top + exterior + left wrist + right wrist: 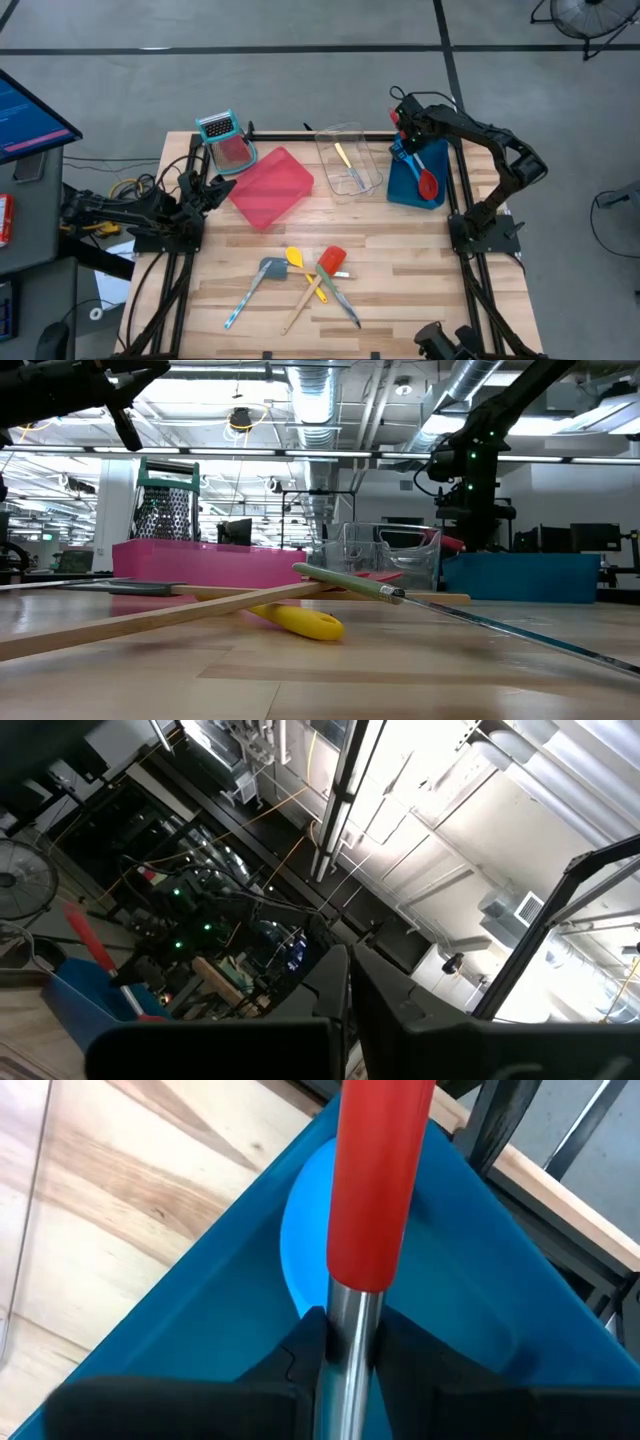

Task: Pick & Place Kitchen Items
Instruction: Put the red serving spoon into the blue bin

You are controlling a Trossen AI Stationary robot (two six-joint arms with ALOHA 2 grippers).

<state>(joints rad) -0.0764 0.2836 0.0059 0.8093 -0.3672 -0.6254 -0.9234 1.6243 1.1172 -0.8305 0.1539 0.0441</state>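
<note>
Pale wooden planks make up the tabletop (400, 260), seen from above with grey floor around it. At the left edge the left gripper (222, 185) is parked with its fingers pressed together, holding nothing, near a box grater (222, 130) and a flat red tray (272, 186). Toward the near edge a cluster of utensils is left lying loose: a grey-teal spatula (258, 282), a yellow spoon (303, 269), a red wooden-handled spatula (318, 280) and a knife (342, 303), their handles crossed over one another. A clear tray (350, 160) with a yellow-handled utensil inside is placed further back. At the right, a blue tray (415, 180) is occupied by a red spoon (426, 180) and a blue spatula (305, 1240). The right gripper (404, 135) is held over the tray's far end, and the spoon's metal shaft is pinched between its fingers; the red handle sticks up above the gripper. Release into the tray is judged to be the step in hand, with the loose cluster well apart from this arm and roughly as far from the left one.
</note>
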